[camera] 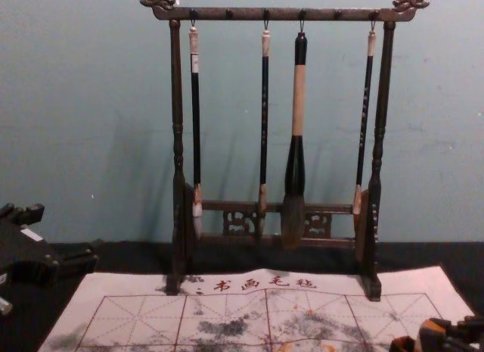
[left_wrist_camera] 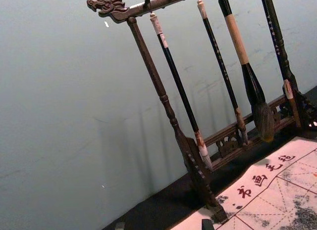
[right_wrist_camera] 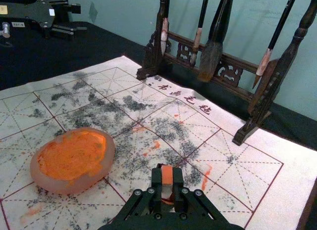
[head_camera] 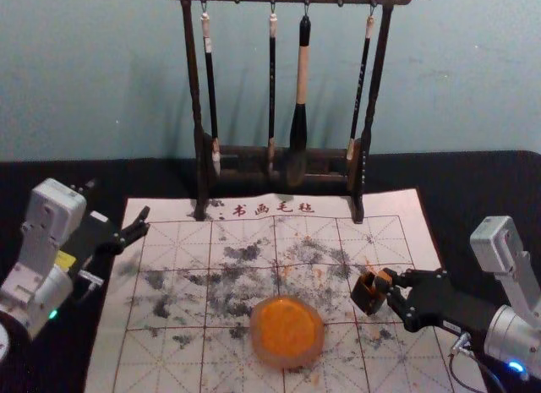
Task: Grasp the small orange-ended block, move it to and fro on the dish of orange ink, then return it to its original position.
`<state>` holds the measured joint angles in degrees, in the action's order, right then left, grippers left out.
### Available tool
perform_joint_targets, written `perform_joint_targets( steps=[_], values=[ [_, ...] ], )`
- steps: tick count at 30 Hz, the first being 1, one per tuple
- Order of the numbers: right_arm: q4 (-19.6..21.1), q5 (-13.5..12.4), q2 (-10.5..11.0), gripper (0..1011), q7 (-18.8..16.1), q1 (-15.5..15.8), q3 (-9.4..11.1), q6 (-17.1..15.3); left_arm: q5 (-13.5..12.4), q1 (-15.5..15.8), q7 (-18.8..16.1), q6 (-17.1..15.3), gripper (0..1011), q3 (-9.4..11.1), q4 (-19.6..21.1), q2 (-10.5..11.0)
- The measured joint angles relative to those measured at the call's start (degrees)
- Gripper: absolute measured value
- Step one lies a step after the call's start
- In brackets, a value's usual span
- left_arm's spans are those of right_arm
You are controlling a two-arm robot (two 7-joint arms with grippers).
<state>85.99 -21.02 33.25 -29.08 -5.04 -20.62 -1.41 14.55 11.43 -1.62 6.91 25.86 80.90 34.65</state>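
obs.: right gripper (right_wrist_camera: pixel 167 182) clenched on the orange-ended block (right_wrist_camera: pixel 167 175), in from the mat's (head_camera: pixel 397 209) right edge, well apart from the orange ink dish (head_camera: pixel 314 357). left gripper (head_camera: pixel 146 222) idle, spread, by the mat's left edge. status: grasp looks done. cannot tell if the to-and-fro pass is done; putting back and release remain.

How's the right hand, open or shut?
Shut on the orange-ended block: the right wrist view shows the right hand with a finger against each side of it.
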Motion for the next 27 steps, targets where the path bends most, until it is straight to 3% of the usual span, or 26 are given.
perform_joint_targets(
  steps=[13,27],
  values=[
    [0.0,0.0,0.0,82,0.0,0.0,0.0,-0.1,0.0,0.0,0.0,0.0,1001,0.0,0.0,0.0],
    [2.8,-3.7,0.5,82,-1.2,1.0,0.6,-2.6,0.0,0.0,0.0,0.0,1001,0.0,0.0,0.0]
  ],
)
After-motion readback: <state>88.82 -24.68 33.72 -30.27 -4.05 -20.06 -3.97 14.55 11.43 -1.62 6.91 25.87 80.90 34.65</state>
